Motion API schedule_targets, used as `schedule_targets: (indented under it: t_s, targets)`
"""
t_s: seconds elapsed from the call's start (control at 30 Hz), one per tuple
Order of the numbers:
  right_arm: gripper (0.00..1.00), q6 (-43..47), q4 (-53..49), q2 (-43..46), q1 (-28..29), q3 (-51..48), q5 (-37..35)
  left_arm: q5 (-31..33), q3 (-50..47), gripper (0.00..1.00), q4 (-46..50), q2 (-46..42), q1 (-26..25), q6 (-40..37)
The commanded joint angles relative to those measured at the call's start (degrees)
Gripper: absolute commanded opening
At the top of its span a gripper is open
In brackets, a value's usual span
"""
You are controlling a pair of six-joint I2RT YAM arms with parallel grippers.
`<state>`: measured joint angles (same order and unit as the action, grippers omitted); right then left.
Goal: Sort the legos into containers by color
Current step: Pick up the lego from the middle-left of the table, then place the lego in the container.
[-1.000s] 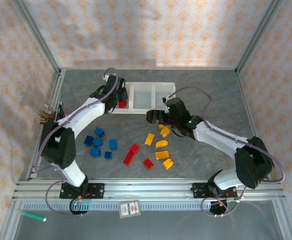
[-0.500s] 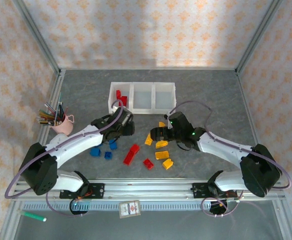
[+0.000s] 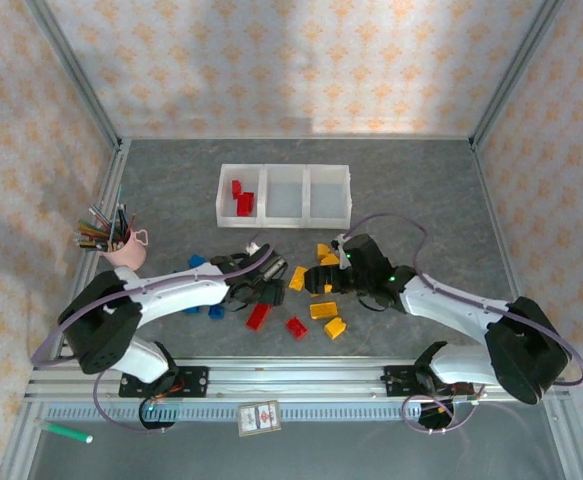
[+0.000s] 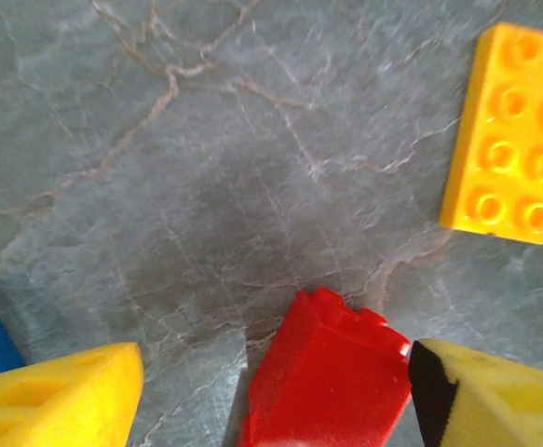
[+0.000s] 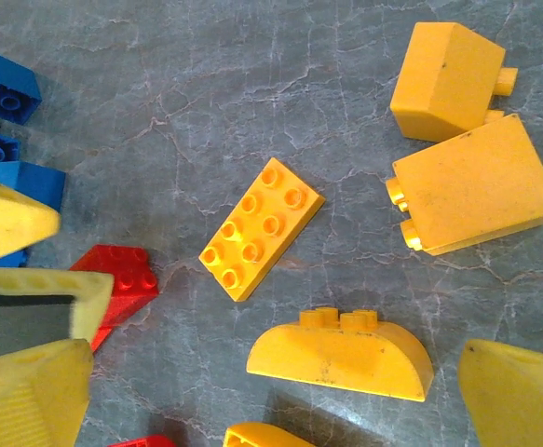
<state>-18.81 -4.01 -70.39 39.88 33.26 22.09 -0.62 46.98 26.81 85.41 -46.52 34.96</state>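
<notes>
The containers (image 3: 284,195) stand as a white row of three bins at the back, with red legos (image 3: 241,200) in the left bin. My left gripper (image 3: 273,276) hangs low and open over a red brick (image 4: 332,377). That brick lies close to the right finger (image 4: 495,396), with a gap to the left one. My right gripper (image 3: 323,280) is open above a rounded yellow brick (image 5: 341,354). A flat yellow plate (image 5: 260,228) lies between the two grippers. Blue legos (image 3: 197,263) lie to the left, and more red legos (image 3: 296,327) and yellow legos (image 3: 323,310) lie nearer.
A pink cup of pens (image 3: 121,245) stands at the left edge by the left arm's elbow. A green marker (image 3: 66,432) and a small card (image 3: 259,417) lie in front of the aluminium rail. Two blocky yellow bricks (image 5: 471,186) lie just right of the plate.
My left arm has swung back from the left bin down to the pile, and its jaws have opened wider. My right gripper has dropped lower over the yellow bricks.
</notes>
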Motion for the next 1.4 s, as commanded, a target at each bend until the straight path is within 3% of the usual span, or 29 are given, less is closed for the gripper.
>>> schedule_targets:
  t_s: [0.0,0.5,0.83,1.1,1.23,1.37]
  targets:
    - [1.0,-0.9,1.54,1.66,0.31,-1.03,-1.59,-0.27,1.3,0.78,-1.22,2.68,-0.25,-2.4]
    - [1.0,-0.98,1.9,1.49,0.31,-1.01,-2.79,-0.46,1.26,0.67,-4.95,5.66,-0.35,-3.0]
    - [1.0,-0.82,1.48,1.65,0.36,-0.25,-2.84,-0.04,1.04,0.44,-6.33,5.04,-0.39,-1.72]
    - [1.0,-0.29,1.2,1.51,0.37,2.85,-1.87,5.12,2.22,0.36,-2.85,0.54,-0.11,0.52]
    - [1.0,-0.39,2.69,0.42,0.37,5.6,-0.88,8.43,3.69,0.34,-1.17,-3.41,2.22,0.57]
    - [1.0,-1.78,5.24,-2.44,0.28,8.99,-2.15,12.14,7.09,0.31,-0.51,-6.41,8.64,-0.73]
